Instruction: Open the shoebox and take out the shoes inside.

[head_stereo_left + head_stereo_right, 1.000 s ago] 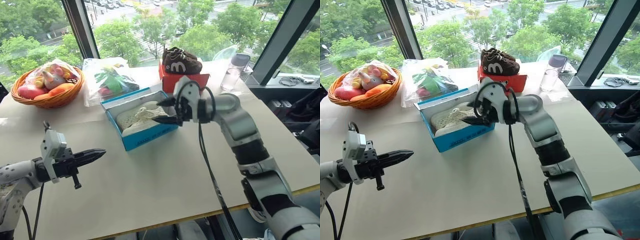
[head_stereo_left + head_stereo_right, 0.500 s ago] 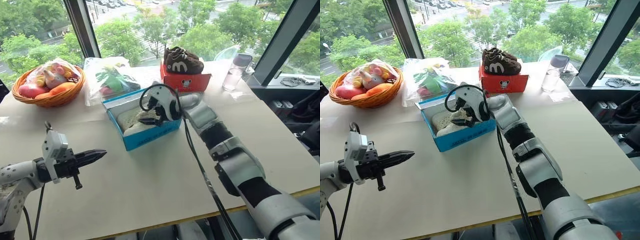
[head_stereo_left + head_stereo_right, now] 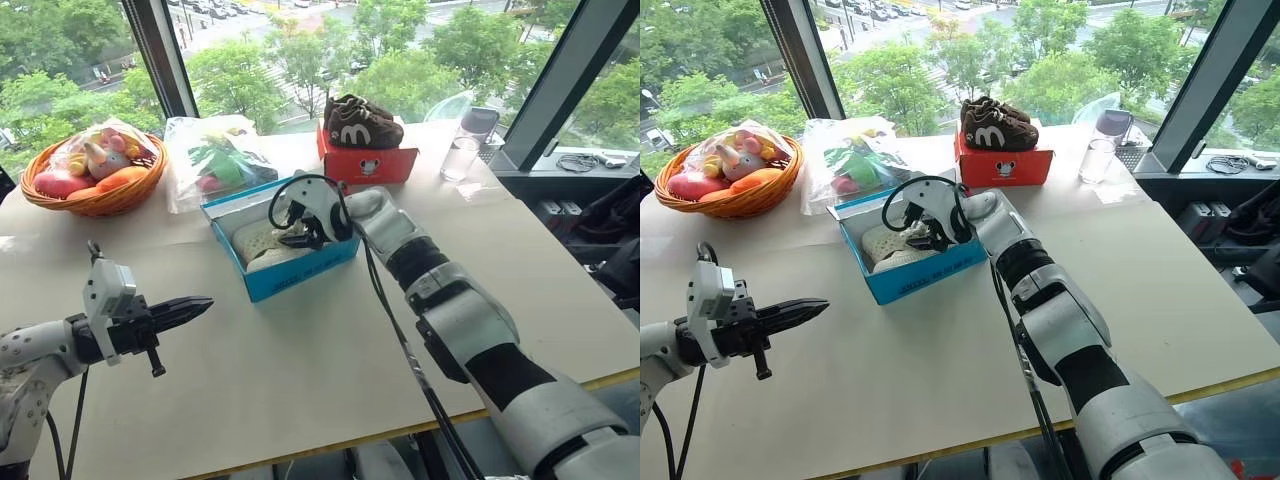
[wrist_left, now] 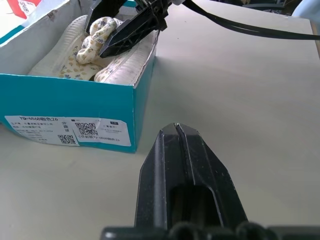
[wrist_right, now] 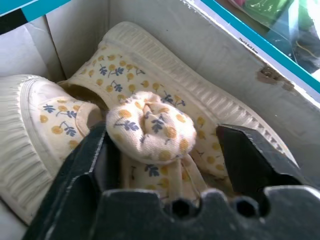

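Tabletop point(image 3: 300, 350) by window: right gripper point(image 5: 165, 150), jaws apart astride a bow point(image 5: 151, 127) on the shoes point(image 3: 262, 240) inside open shoebox point(image 3: 295, 275), risks pinching only soft cloth and slipping; left gripper point(image 3: 185, 310) closed, idle.

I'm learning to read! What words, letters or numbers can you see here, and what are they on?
"m": white letter on the side of the brown sneakers.
"YQ-", then characters too small to read: white label on the blue shoebox, with two QR codes.
White mouse picture, no words: red-orange box.
Lettering on the shoebox's long side: too blurred to read.
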{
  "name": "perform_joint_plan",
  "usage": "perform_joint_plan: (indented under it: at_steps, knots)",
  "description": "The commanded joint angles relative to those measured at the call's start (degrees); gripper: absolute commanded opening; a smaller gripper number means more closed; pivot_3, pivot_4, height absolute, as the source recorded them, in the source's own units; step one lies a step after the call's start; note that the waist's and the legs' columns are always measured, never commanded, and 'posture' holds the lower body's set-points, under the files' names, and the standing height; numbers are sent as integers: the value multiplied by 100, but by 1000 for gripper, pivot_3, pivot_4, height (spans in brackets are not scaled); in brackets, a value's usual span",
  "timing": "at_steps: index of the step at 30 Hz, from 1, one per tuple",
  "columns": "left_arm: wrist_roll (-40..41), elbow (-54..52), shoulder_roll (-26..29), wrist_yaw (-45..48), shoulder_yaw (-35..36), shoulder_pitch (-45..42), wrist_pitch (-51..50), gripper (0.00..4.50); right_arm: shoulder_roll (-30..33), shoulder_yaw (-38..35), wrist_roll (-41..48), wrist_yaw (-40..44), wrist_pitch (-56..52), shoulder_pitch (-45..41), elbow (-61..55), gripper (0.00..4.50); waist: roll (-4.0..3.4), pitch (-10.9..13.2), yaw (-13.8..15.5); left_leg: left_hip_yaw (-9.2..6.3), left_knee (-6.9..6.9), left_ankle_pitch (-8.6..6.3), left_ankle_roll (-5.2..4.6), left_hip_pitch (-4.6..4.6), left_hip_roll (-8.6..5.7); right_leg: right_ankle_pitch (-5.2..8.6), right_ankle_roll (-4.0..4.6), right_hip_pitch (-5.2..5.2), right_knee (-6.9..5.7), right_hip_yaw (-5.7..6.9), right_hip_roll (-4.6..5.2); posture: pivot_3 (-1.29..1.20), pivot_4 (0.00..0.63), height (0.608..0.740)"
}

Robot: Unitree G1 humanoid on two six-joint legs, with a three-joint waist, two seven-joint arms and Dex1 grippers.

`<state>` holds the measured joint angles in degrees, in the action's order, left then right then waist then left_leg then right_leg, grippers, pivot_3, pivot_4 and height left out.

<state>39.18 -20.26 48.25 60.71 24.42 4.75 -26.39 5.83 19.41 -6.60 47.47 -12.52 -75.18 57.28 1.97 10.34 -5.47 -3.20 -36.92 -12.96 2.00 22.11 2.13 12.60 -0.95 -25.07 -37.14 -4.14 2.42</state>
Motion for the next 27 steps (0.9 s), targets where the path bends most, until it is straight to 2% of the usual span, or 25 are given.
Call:
perform_joint_plan:
  at_steps: [1, 3, 15, 27]
  knots:
    - [1, -71, 52, -2, 127, -91, 136, 0, 40, -45, -90, 60, -24, 39, -168, 1653, 0, 0, -2, 0, 0, 0, 0, 0, 0, 0, 0, 0, 0, 0, 0, 0, 150, 740]
    - [-6, -49, 50, 1, 112, -124, 147, 0, 47, -35, -89, 165, -33, 50, -234, 1033, 0, 0, -5, 0, 0, 0, 0, -1, 0, 0, 0, 0, -1, 0, 0, 0, 150, 740]
    - [-40, 69, -220, -245, 153, -335, 332, 0, 144, -586, 223, 241, -564, 121, -560, 1033, 0, 0, 1, 0, 0, 0, 0, 2, 0, 0, 0, -2, 1, 0, 0, 0, 150, 740]
    - [-68, 180, -505, -391, 91, -318, 554, 0, 547, -1287, 905, 341, -1564, 87, -1768, 1033, -1, 1, 1, -3, 0, 0, 0, 12, -1, -1, 0, -9, 1, 1, 1, 0, 150, 740]
